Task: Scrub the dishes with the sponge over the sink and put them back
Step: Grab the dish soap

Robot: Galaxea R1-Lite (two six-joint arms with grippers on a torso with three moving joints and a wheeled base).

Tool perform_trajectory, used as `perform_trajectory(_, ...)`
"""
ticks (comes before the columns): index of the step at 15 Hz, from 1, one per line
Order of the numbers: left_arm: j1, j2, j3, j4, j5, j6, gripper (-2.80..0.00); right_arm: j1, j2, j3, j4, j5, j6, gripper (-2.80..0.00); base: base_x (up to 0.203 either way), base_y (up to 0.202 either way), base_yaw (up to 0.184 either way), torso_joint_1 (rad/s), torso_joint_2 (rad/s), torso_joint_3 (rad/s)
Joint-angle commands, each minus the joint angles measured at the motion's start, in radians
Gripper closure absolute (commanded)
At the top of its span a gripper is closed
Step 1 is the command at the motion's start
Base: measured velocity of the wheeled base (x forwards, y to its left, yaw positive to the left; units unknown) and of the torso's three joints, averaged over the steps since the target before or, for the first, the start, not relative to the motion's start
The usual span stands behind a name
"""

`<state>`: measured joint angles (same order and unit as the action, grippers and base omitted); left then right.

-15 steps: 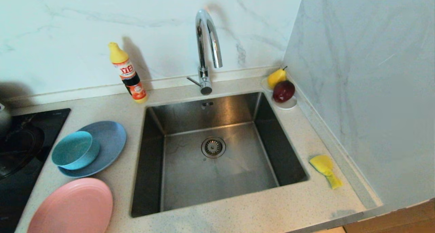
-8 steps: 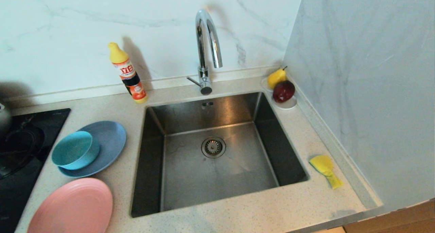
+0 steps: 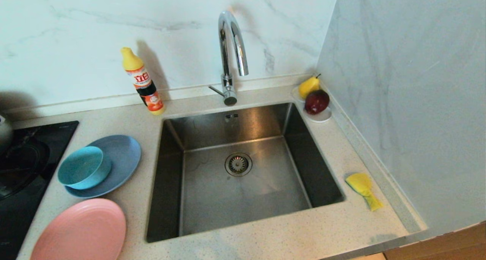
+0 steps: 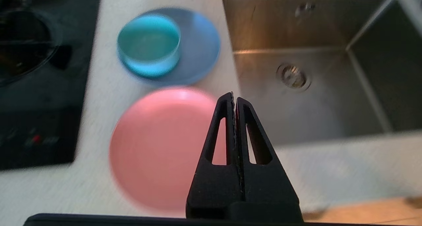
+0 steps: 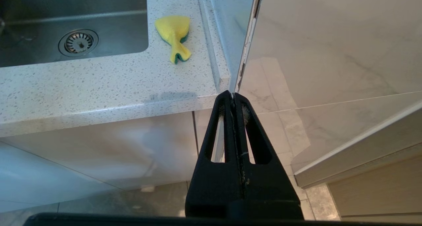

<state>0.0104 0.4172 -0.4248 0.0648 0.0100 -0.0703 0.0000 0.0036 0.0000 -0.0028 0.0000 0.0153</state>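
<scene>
We found the sink (image 3: 243, 184) empty, with the pink plate (image 3: 79, 231), grey-blue plate (image 3: 123, 157) and teal bowl (image 3: 81, 167) at its left and the sponge (image 3: 362, 188) at its right. Our left gripper (image 4: 234, 99), pinched closed and empty, seemingly hung above the pink plate's rim; it should open before descending. Our right gripper (image 5: 234, 97) waited closed above counter level.

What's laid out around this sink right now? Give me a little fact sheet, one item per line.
sink: steel basin, nothing in it, strainer drain in its middle
pink plate: on the counter left of the sink, nearest the robot
grey-blue plate: behind the pink one
teal bowl: sitting on the grey-blue plate
sponge: yellow, on the counter right of the sink
detergent bottle: upright by the back wall
saucer: back right corner, holding a pear and a dark red fruit
left gripper: shut, above the pink plate's edge
right gripper: shut, above counter level
</scene>
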Motion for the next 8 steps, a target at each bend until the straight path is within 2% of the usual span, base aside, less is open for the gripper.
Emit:
perform_trajectory(1,0.0,0.317,-0.143,-0.049,0.003,-0.029,0.0,0.0,-0.001,0.0,0.0,0.0,0.0,0.0,0.0,0.0,0.0,0.0,0.0,0.0)
perform_trajectory(5,0.0,0.647,-0.347,-0.15,0.006,-0.049,0.0,0.0,-0.001,0.0,0.0,0.0,0.0,0.0,0.0,0.0,0.0,0.0,0.0,0.0)
perform_trajectory(7,-0.005,0.791,-0.396,-0.215,0.015,-0.049,0.0,0.0,-0.001,0.0,0.0,0.0,0.0,0.0,0.0,0.0,0.0,0.0,0.0,0.0)
perform_trajectory(8,-0.01,0.877,-0.42,-0.267,0.039,-0.048,0.0,0.0,-0.001,0.0,0.0,0.0,0.0,0.0,0.0,0.0,0.0,0.0,0.0,0.0)
